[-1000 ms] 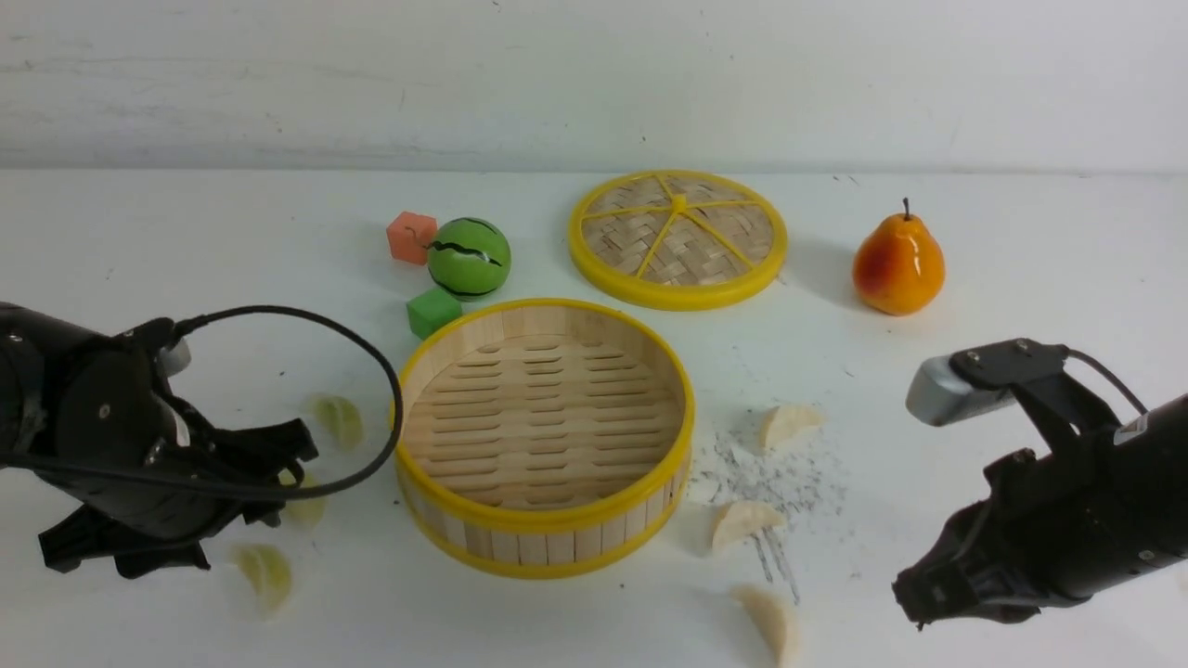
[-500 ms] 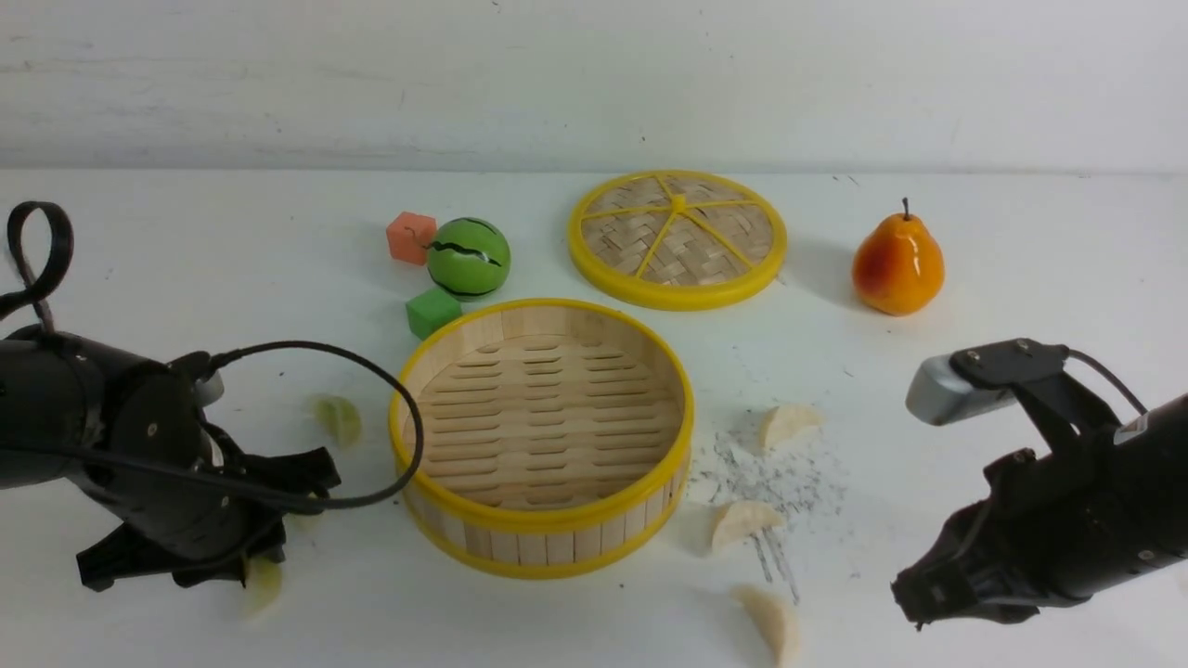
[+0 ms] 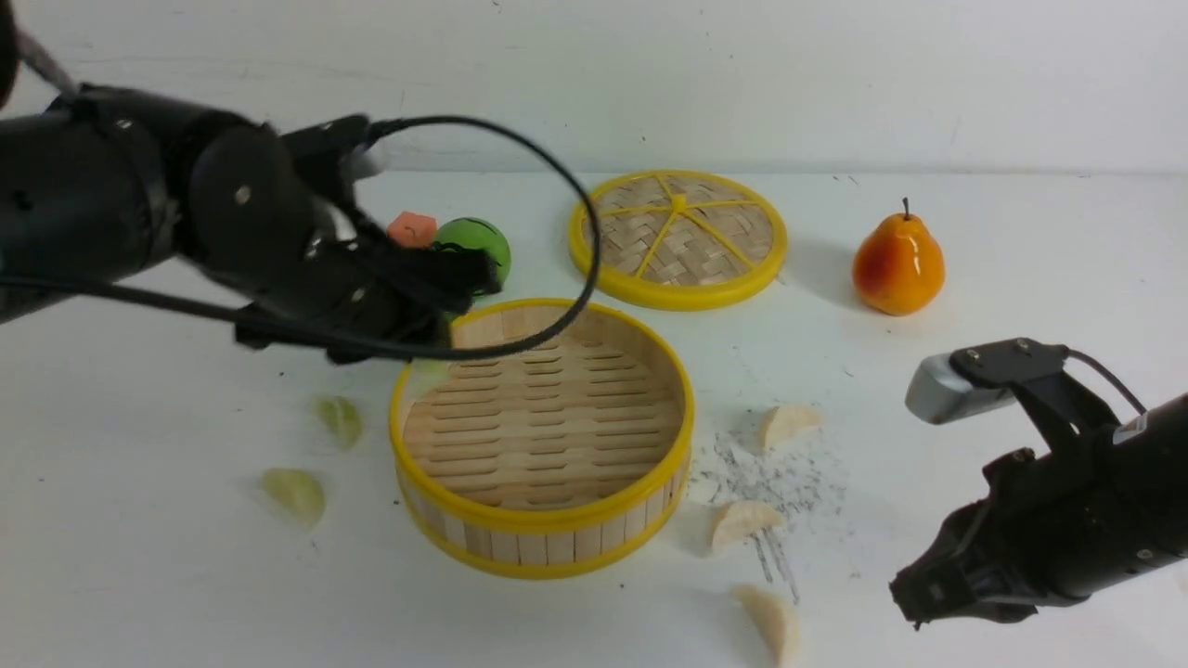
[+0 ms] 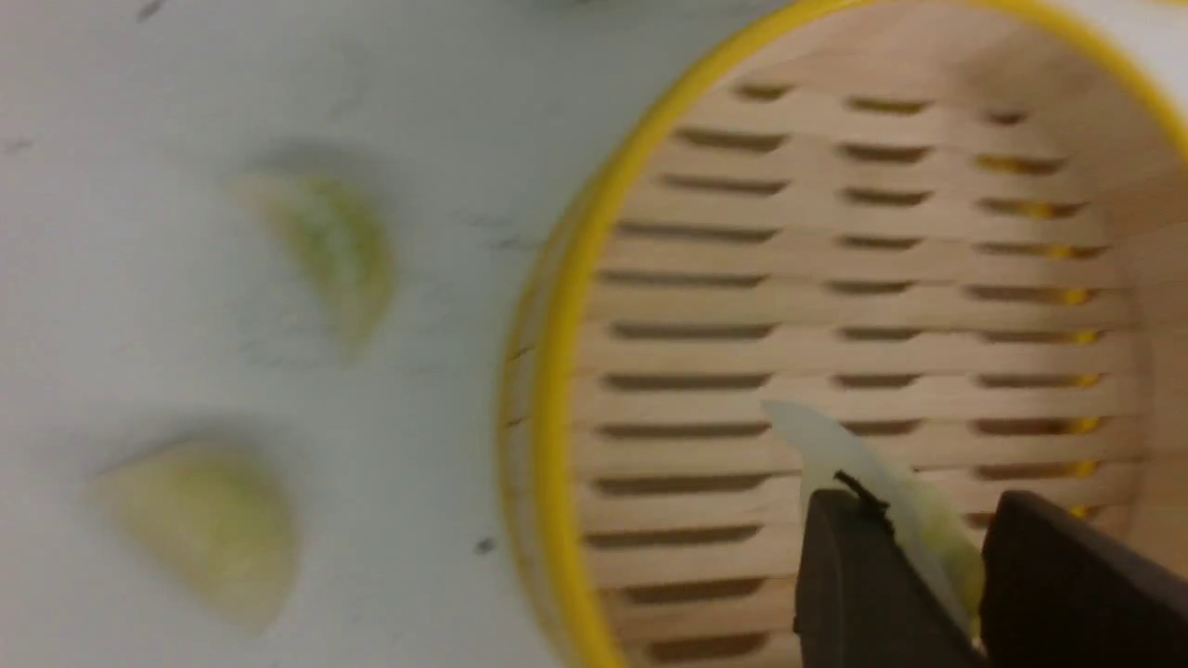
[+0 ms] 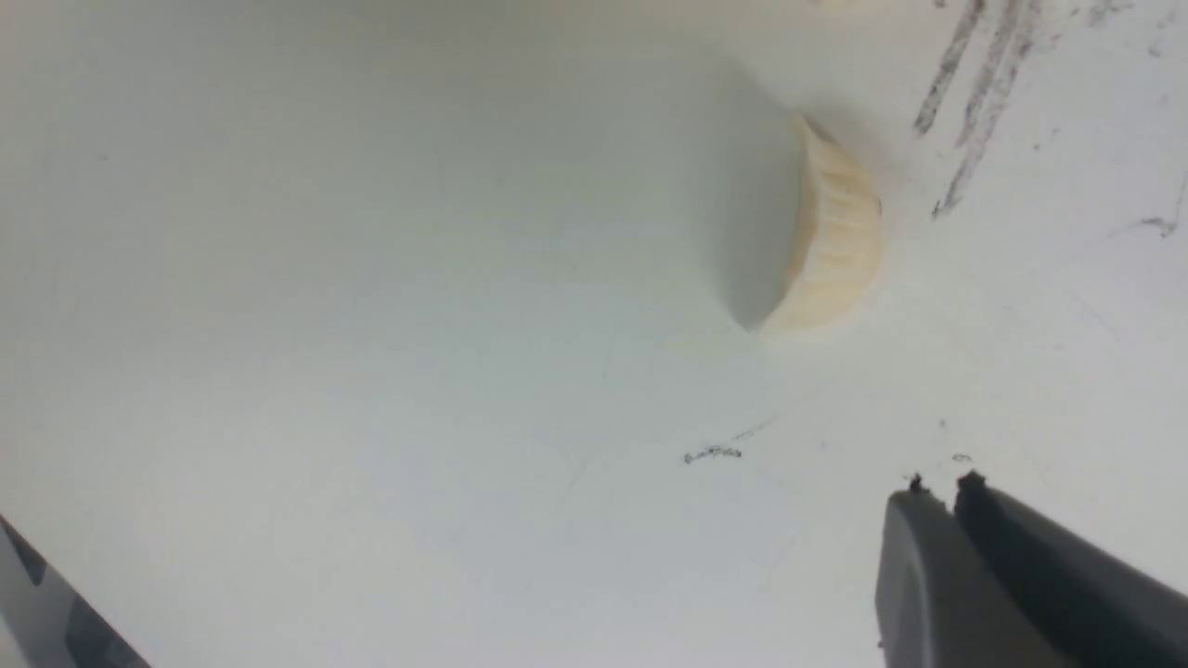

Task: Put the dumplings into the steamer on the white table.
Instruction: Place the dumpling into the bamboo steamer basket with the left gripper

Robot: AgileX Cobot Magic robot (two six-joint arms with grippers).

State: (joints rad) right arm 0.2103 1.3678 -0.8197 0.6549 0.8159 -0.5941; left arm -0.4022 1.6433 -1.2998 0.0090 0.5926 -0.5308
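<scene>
The steamer (image 3: 543, 543), a round bamboo basket with yellow rims, stands mid-table and is empty. My left gripper (image 3: 459, 278) hovers over its far left rim (image 4: 557, 371), shut on a pale green dumpling (image 4: 882, 482) that sticks out between the fingers above the slatted floor. Two more green dumplings (image 3: 340, 419) (image 3: 294, 493) lie on the white table (image 3: 139, 575) left of the steamer. Three cream dumplings (image 3: 787, 424) (image 3: 742, 521) (image 3: 770, 620) lie to its right. My right gripper (image 3: 914, 594) sits low at front right, shut and empty, a short way from one cream dumpling (image 5: 831, 241).
The flat woven lid (image 3: 677, 238) lies behind the steamer. A pear (image 3: 897, 264) stands at the back right. A green striped ball (image 3: 483, 241) and an orange cube (image 3: 411, 228) sit just behind my left gripper. Grey scuff marks (image 3: 780, 478) spread among the cream dumplings.
My left gripper shut on a green dumpling at the front left, then rose and swung right with it to above the steamer's rim. The right arm has stayed put.
</scene>
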